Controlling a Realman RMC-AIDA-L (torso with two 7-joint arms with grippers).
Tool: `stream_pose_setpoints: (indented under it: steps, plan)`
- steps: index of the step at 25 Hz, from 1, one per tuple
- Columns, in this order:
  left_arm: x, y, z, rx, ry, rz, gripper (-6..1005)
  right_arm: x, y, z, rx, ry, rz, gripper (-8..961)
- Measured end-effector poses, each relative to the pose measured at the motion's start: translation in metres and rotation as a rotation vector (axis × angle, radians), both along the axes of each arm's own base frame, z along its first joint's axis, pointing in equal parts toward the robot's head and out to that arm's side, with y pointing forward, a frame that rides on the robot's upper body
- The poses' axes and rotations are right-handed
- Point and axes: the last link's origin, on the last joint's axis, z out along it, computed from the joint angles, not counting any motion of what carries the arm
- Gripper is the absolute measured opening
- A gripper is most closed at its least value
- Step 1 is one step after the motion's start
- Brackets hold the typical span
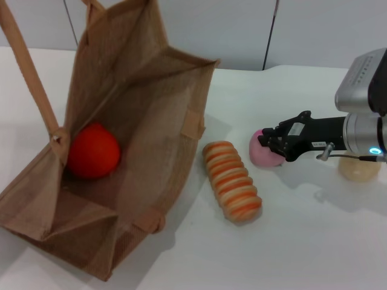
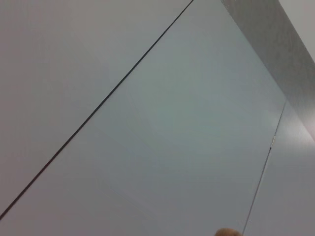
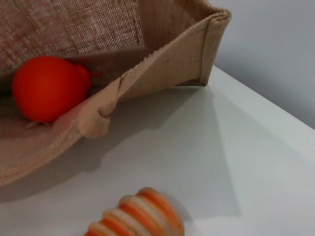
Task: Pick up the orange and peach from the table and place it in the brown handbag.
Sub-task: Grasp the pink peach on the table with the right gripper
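One fruit is bagged: head view shows the orange [image 1: 92, 150] lying inside the brown handbag [image 1: 154, 115], which lies open on its side. Right gripper [image 1: 270, 145] is at the peach [image 1: 264, 151], beside the striped ridged item [image 1: 232, 180]; fingers seem to straddle it, but whether they have closed I cannot tell. Left wrist view: blank panels only; left gripper unseen. Right wrist view: orange [image 3: 48, 87] behind bag rim [image 3: 162, 64]. Advice: seat the peach deep, squeeze gently, lift clear of the striped item.
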Motion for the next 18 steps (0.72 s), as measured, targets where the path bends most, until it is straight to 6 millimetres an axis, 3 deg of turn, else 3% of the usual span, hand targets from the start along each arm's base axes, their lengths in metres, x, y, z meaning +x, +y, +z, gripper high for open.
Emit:
stream_pose_setpoints:
  steps: [13, 18]
  plan:
    - [0.004, 0.008, -0.006, -0.046, 0.024, 0.008, 121, -0.011, -0.001, 0.027, 0.019, 0.136, 0.049, 83]
    - [0.009, 0.015, -0.012, -0.077, 0.042, 0.003, 121, -0.028, -0.01, 0.04, -0.038, 0.231, 0.136, 56]
